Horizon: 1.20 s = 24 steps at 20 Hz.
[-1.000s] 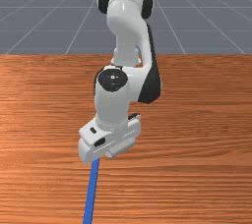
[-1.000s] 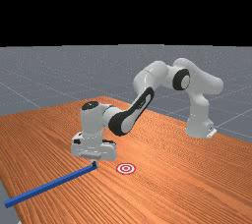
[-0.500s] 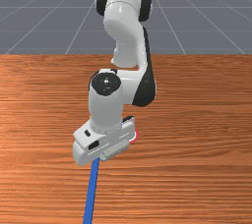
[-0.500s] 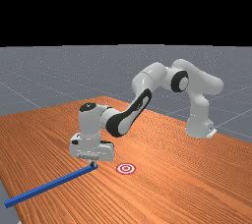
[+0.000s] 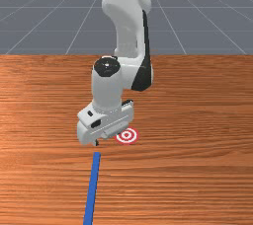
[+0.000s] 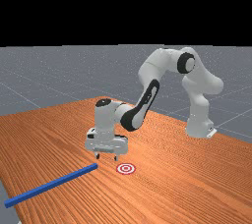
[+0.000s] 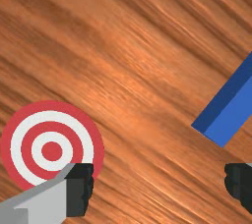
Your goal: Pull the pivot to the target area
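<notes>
A robot arm holds its gripper above a wooden table, the two fingers spread wide with nothing between them. A long blue bar lies on the wood, apart from the fingers; in the front view it runs from the bottom edge up toward the gripper. A red-and-white ringed target sits near the bar's end, not touching it.
</notes>
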Each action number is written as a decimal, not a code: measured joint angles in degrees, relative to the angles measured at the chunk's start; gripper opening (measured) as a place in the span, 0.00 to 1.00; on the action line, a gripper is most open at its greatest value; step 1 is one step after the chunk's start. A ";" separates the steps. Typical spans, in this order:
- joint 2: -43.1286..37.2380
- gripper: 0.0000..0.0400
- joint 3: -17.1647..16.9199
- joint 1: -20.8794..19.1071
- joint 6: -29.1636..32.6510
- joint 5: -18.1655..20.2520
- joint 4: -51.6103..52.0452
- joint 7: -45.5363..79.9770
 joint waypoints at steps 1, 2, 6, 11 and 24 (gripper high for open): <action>0.44 0.99 -0.32 0.22 -0.14 -0.93 0.76 -0.59; 1.36 1.00 0.06 -0.14 -0.77 -1.39 2.53 -2.45; 8.31 1.00 -0.01 -0.63 -9.64 -0.81 16.10 -0.30; 10.77 1.00 0.14 -0.92 -10.91 -0.76 20.34 -0.39; 13.24 1.00 -0.63 -1.45 -9.61 1.33 22.31 5.42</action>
